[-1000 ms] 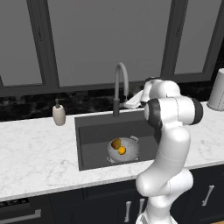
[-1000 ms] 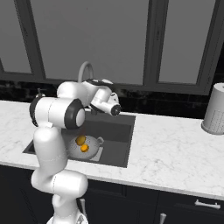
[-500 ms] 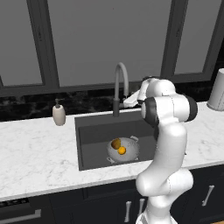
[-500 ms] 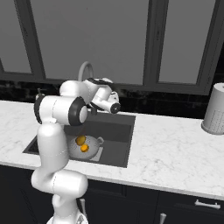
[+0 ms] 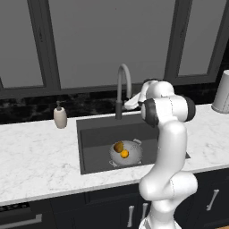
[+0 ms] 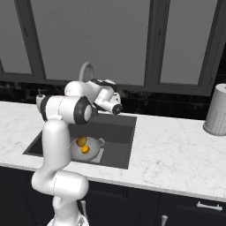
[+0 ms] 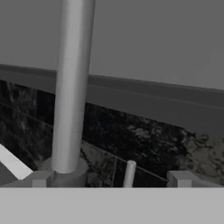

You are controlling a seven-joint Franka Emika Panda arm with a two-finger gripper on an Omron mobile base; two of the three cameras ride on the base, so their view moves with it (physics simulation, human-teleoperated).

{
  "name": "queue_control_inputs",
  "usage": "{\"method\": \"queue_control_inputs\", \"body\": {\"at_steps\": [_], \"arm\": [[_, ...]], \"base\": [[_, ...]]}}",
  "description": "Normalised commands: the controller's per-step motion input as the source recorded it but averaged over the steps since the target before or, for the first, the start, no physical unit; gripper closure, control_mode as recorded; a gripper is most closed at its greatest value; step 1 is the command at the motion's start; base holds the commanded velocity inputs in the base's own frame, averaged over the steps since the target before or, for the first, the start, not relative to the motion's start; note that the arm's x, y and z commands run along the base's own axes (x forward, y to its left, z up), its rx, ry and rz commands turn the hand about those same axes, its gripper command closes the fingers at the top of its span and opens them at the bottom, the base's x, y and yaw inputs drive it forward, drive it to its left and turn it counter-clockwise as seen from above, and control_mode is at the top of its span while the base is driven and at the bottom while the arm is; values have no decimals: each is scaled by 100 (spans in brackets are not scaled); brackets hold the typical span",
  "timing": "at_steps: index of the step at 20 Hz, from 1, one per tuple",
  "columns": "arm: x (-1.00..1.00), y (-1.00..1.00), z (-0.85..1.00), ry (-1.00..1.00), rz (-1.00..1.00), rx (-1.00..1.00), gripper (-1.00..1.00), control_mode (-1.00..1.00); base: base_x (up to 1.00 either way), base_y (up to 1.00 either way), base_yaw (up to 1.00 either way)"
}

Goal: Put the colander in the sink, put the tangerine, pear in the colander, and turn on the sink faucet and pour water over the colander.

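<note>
The silver colander (image 5: pixel 133 154) sits in the dark sink (image 5: pixel 94 134), with the brownish pear (image 5: pixel 118 146) and the bright orange tangerine (image 5: pixel 125 154) inside it. From the right base view, the colander (image 6: pixel 92 153) holds the pear (image 6: pixel 81 141) and tangerine (image 6: pixel 85 149) too. My gripper (image 5: pixel 129 105) hovers just right of the sink faucet (image 5: pixel 120 89), low by its dark stem. In the hand view the gripper (image 7: pixel 111 179) is open; the faucet's stem (image 7: pixel 72 83) rises at left and its small lever (image 7: pixel 129 173) stands between the fingertips. No water is flowing.
A cream soap pump bottle (image 5: pixel 60 117) stands on the counter left of the sink. A grey perforated canister (image 5: pixel 222 91) stands at the far right, also seen as the canister (image 6: pixel 216 115). The white marble counter (image 6: pixel 176 145) stretches right of the sink.
The hand has barely moved, still close beside the faucet's stem; mainly the arm behind it has shifted. The colander and fruit have not moved.
</note>
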Motion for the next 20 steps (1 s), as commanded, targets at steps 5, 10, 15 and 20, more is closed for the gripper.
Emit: {"method": "queue_control_inputs", "body": {"at_steps": [5,10,15,20], "arm": [[25,0,-6,0,0,0,-100,-100],[20,0,-12,-4,0,0,-100,-100],[21,0,-6,-4,-1,0,-100,-100],[20,0,-3,-2,-1,0,-100,-100]], "base": [[0,0,0],[0,0,0],[0,0,0],[0,0,0]]}}
